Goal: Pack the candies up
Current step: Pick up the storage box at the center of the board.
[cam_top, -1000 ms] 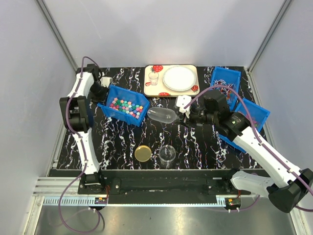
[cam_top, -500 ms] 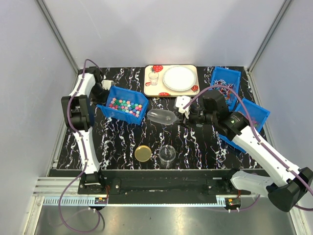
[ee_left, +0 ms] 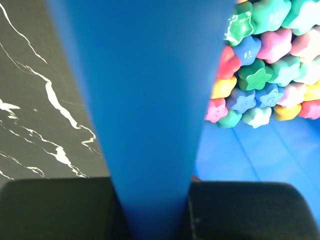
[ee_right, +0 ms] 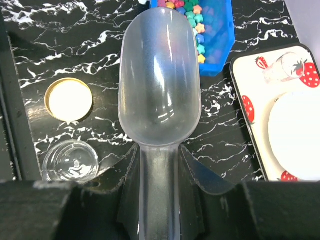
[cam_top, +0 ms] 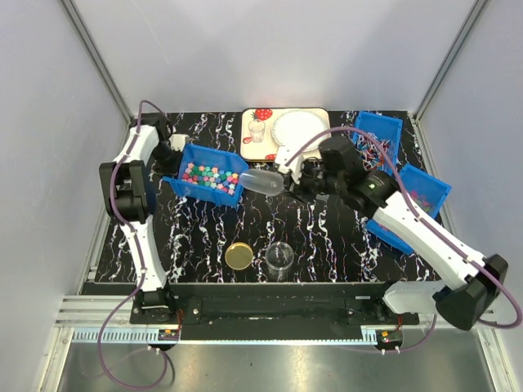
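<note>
The candies (cam_top: pixel 211 176) are small star-shaped sweets in mixed bright colours, heaped in a blue bin (cam_top: pixel 206 193) at the left; they also show in the left wrist view (ee_left: pixel 267 75) and the right wrist view (ee_right: pixel 196 20). My left gripper (cam_top: pixel 175 152) is shut on the bin's left wall (ee_left: pixel 145 125) and holds that side up. My right gripper (cam_top: pixel 296 178) is shut on the handle of a clear plastic scoop (ee_right: pixel 159 85). The scoop (cam_top: pixel 263 180) is empty and its bowl hangs just off the bin's right end.
A clear round jar (cam_top: pixel 280 256) and its gold lid (cam_top: pixel 239 256) sit near the front edge. A strawberry-print tray (cam_top: pixel 255 147) with a white plate (cam_top: pixel 301 128) and a small cup (cam_top: pixel 257 128) is at the back. Two more blue bins (cam_top: pixel 379 131) (cam_top: pixel 433 184) stand at the right.
My right arm has carried the scoop left and towards the back, up to the candy bin's right end. The left gripper has just closed on the bin's left wall.
</note>
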Robot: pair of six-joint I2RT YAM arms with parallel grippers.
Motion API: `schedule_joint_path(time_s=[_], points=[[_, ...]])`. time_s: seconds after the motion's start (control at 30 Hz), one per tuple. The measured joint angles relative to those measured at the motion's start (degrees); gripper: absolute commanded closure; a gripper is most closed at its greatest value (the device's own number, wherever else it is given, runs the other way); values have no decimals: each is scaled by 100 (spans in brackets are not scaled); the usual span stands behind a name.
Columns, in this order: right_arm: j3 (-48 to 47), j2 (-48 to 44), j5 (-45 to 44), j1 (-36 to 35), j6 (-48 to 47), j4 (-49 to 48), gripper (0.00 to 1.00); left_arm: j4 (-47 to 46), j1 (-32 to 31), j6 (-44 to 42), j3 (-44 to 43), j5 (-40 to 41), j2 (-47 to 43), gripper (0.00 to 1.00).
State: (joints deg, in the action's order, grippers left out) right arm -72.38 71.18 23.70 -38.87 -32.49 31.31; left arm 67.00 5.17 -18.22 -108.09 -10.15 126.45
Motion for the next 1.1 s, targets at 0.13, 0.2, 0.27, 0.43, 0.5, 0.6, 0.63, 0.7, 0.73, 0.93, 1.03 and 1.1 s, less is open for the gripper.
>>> schedule_joint_path(time_s=[0.13, 0.2, 0.27, 0.43, 0.5, 0.6, 0.63, 0.7, 0.73, 0.93, 1.03, 1.1], points=[[-632, 595, -610, -363, -61, 415, 100, -365, -173, 122, 551, -2, -450, 100], [-1032, 975, -933, -490, -109, 647, 100, -428, -291, 157, 734, -90, -651, 100], [-1390, 1320, -1263, -549, -160, 861, 100, -455, -376, 195, 861, -341, -831, 100], [-1880, 1609, -1792, -555, -157, 1235, 100, -501, -426, 308, 890, -1108, -916, 100], [-1976, 1547, -1829, -557, -118, 1250, 100, -511, -330, 361, 890, -1410, -896, 100], [-2000, 1325, -1700, -557, -31, 1272, 100, -505, -39, 402, 852, -2039, -780, 100], [-2000, 1222, -1596, -557, 7, 1292, 100, -487, 52, 402, 820, -2240, -706, 100], [-2031, 1019, -1360, -560, 66, 1340, 100, -431, 203, 380, 752, -2612, -522, 100], [-2087, 942, -1248, -562, 94, 1381, 100, -398, 262, 367, 741, -2771, -435, 100], [-2437, 837, -935, -564, 199, 1397, 100, -153, 238, 136, 763, -3353, -177, 100], [-2437, 852, -911, -564, 216, 1436, 100, -31, 203, -153, 828, -3794, -177, 100], [-2435, 855, -909, -564, 229, 1458, 100, 103, 175, -452, 905, -4120, -177, 100]])
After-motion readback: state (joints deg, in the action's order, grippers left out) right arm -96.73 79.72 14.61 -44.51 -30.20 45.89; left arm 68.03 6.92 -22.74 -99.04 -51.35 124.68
